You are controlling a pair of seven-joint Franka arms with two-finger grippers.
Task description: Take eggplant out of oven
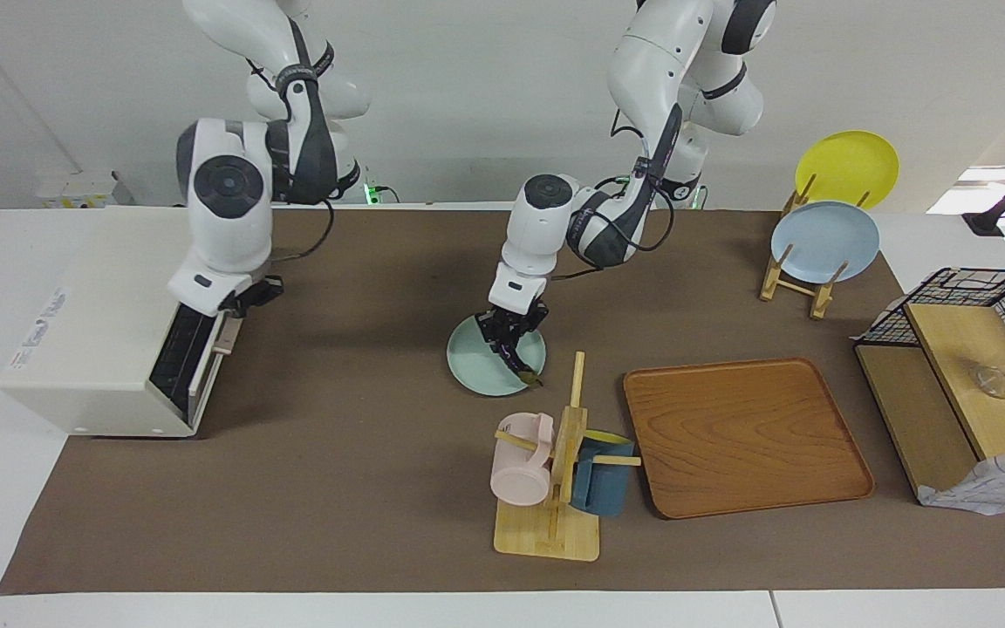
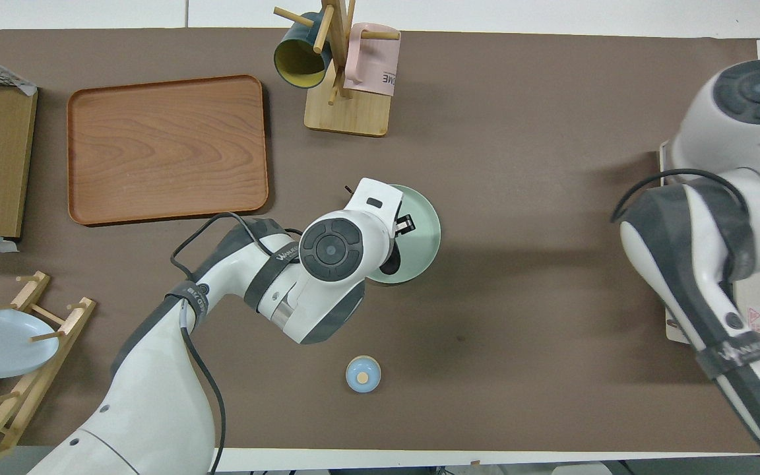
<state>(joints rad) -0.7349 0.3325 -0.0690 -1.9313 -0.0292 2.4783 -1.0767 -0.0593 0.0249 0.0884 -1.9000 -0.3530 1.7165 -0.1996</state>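
Note:
The dark purple eggplant (image 1: 517,358) lies slanted on a pale green plate (image 1: 468,371) in the middle of the table, its stem tip pointing away from the robots. My left gripper (image 1: 511,336) is low over the plate, shut on the eggplant's thicker end. In the overhead view the left hand (image 2: 401,224) covers most of the eggplant (image 2: 390,266) and part of the plate (image 2: 426,231). The cream-white oven (image 1: 101,323) stands at the right arm's end of the table, its door (image 1: 197,362) almost closed. My right gripper (image 1: 249,296) is at the door's top edge.
A mug tree (image 1: 555,488) with a pink and a blue mug stands farther from the robots than the plate, beside a wooden tray (image 1: 747,436). A small blue lid (image 2: 362,373) lies nearer the robots. A plate rack (image 1: 821,244) and a wire shelf (image 1: 956,384) stand at the left arm's end.

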